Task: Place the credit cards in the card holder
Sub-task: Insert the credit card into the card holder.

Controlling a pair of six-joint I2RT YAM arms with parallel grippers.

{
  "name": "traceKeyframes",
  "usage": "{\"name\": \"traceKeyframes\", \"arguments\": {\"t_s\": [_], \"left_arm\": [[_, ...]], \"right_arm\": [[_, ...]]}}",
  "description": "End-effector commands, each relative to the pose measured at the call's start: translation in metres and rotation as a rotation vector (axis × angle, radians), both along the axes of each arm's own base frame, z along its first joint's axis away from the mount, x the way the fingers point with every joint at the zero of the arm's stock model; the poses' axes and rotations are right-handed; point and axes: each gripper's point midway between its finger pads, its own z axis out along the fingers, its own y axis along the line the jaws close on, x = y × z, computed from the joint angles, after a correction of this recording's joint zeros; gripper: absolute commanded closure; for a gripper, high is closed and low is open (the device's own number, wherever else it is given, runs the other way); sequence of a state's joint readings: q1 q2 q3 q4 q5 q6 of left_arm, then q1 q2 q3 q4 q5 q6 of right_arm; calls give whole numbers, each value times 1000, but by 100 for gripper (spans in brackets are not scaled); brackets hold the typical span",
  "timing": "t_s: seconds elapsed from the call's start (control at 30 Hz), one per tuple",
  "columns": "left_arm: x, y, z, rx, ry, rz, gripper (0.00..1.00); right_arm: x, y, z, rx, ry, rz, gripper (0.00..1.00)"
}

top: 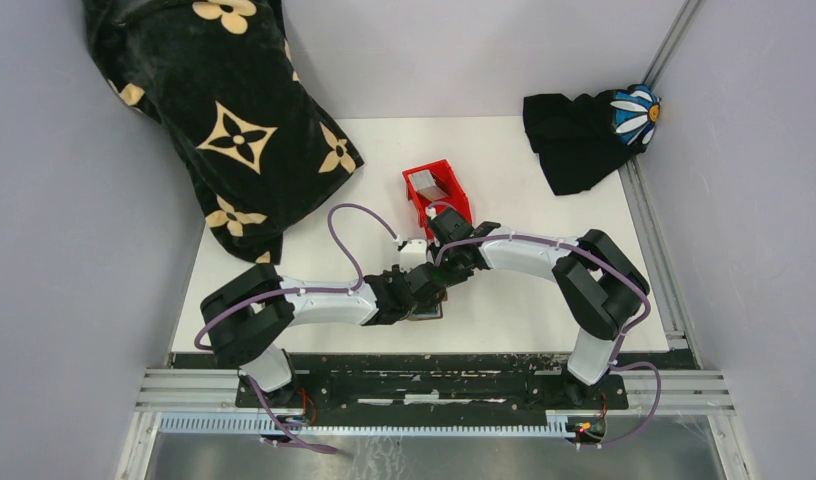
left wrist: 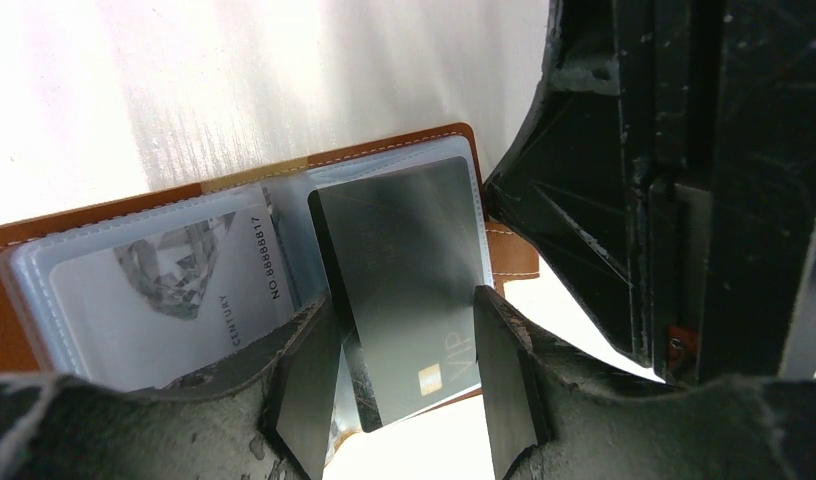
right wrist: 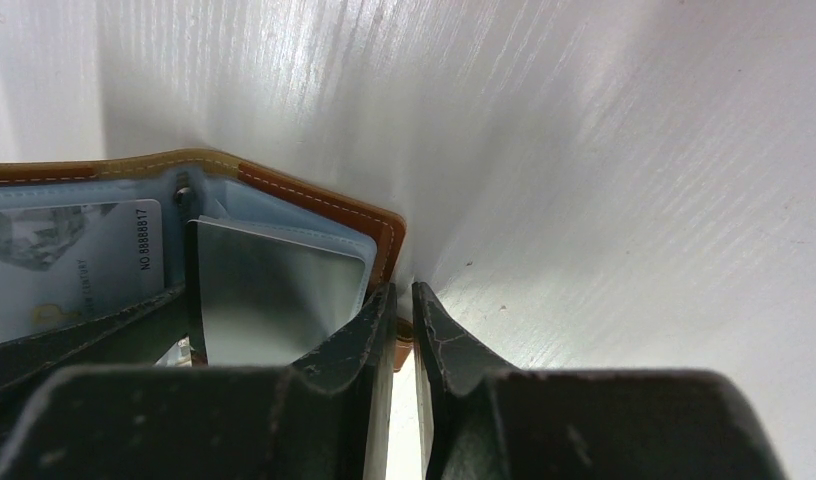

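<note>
The brown card holder [left wrist: 384,148] lies open on the white table, near the front middle in the top view [top: 430,311]. A white card [left wrist: 174,290] sits in its left clear sleeve. My left gripper [left wrist: 404,400] is part open around a grey credit card [left wrist: 404,270] marked VIP. The card's far end lies over the right sleeve; I cannot tell how far in it is. My right gripper [right wrist: 404,300] is shut on the holder's right edge by the snap tab [right wrist: 404,342]. The grey card also shows in the right wrist view [right wrist: 274,300]. More grey cards [top: 427,184] lie in the red bin.
The red bin [top: 452,200] stands just behind the two grippers. A black flowered cloth [top: 234,130] covers the back left, and a black cloth with a daisy [top: 584,135] lies at the back right. Both arms [top: 524,255] crowd the front middle.
</note>
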State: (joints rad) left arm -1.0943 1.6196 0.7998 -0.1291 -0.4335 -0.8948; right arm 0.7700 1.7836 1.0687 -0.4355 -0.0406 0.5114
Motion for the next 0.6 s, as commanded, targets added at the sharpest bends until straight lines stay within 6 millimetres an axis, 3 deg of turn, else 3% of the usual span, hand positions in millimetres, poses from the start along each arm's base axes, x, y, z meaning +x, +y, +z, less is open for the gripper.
{"name": "traceKeyframes", "arguments": {"t_s": [0.0, 0.57], "left_arm": [[-19, -31, 4, -127, 58, -95, 43], [-32, -27, -4, -97, 85, -109, 43]], "right_arm": [[-5, 19, -2, 49, 10, 13, 82], [-5, 23, 4, 51, 2, 20, 82]]}}
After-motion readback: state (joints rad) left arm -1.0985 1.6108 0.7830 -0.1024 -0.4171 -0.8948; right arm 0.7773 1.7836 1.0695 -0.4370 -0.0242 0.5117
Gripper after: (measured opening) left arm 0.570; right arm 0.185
